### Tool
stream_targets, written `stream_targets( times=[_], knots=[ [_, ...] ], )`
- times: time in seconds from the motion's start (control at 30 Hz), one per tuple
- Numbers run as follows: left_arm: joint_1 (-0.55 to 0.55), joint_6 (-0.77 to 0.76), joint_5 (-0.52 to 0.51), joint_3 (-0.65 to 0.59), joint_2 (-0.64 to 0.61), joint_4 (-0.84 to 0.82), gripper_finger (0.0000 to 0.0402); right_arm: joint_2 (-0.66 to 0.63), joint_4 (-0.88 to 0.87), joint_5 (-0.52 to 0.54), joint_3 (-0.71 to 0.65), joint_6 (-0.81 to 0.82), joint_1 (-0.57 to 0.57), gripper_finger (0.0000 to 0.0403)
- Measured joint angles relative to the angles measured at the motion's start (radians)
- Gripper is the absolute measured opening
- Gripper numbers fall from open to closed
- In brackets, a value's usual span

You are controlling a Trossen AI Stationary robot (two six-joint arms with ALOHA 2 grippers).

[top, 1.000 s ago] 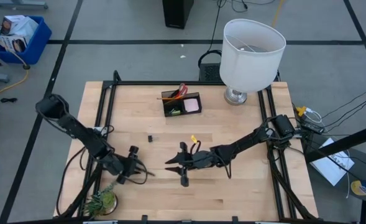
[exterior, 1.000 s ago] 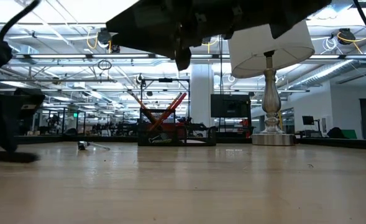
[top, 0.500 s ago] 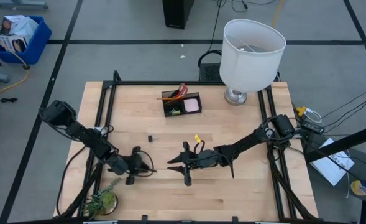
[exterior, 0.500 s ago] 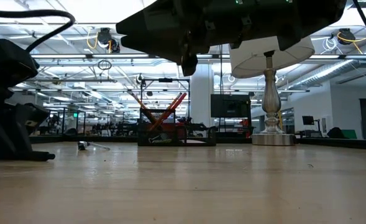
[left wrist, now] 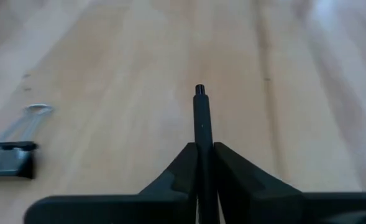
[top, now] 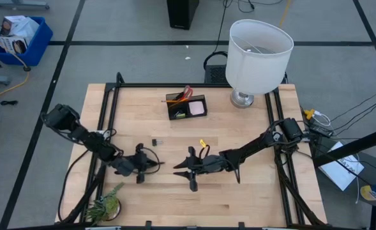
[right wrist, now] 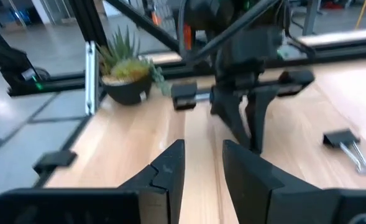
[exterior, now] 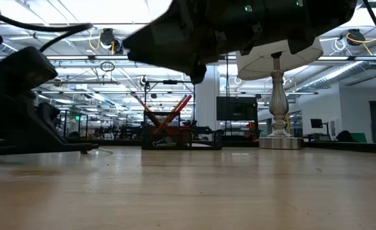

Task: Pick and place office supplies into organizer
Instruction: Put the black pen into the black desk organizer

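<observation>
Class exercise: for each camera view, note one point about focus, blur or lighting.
Left wrist view: black pen sharp, binder clip soft. Right wrist view: plant and left gripper motion-blurred. Low view: bright ceiling lights silhouette the arms. High view: even light, lamp crisp.

A black pen [left wrist: 201, 134] lies over the pale wood surface [top: 251, 191]; the lamp [top: 259, 48] is white, the organizer [top: 186, 107] black.

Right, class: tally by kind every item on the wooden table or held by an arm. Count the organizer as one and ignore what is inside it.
lamp: 1
organizer: 1
potted plant: 1
binder clip: 1
black pen, gripped in the left claw: 1
Total: 5
</observation>
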Motion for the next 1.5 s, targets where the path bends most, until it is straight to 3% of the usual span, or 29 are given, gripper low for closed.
stream_targets(
  times=[0.2, 0.4, 0.7, 0.9, 1.17, 1.5],
  knots=[
    [0.07, 0.016, 0.004, 0.0, 0.0, 0.043, 0.0042, 0.0, -0.007, 0.001, -0.054, 0.063, 0.0, 0.01],
    [0.12, 0.089, 0.012, 0.001, -0.001, 0.165, 0.0032, 0.011, -0.008, 0.054, -0.117, 0.239, -0.003, 0.0109],
    [0.199, 0.135, 0.147, 0.004, -0.002, 0.369, 0.0036, 0.023, 0.044, 0.144, -0.131, 0.287, -0.028, 0.0207],
    [0.235, 0.155, 0.196, 0.02, -0.002, 0.405, 0.0033, 0.023, 0.066, 0.115, -0.13, 0.335, -0.09, 0.0251],
    [0.272, 0.162, 0.209, 0.047, -0.002, 0.4, 0.0034, 0.023, 0.174, 0.019, -0.13, 0.306, -0.132, 0.0239],
    [0.274, 0.169, 0.218, 0.053, -0.003, 0.401, 0.0035, 0.023, 0.192, 0.022, -0.13, 0.279, -0.144, 0.0217]
  ],
)
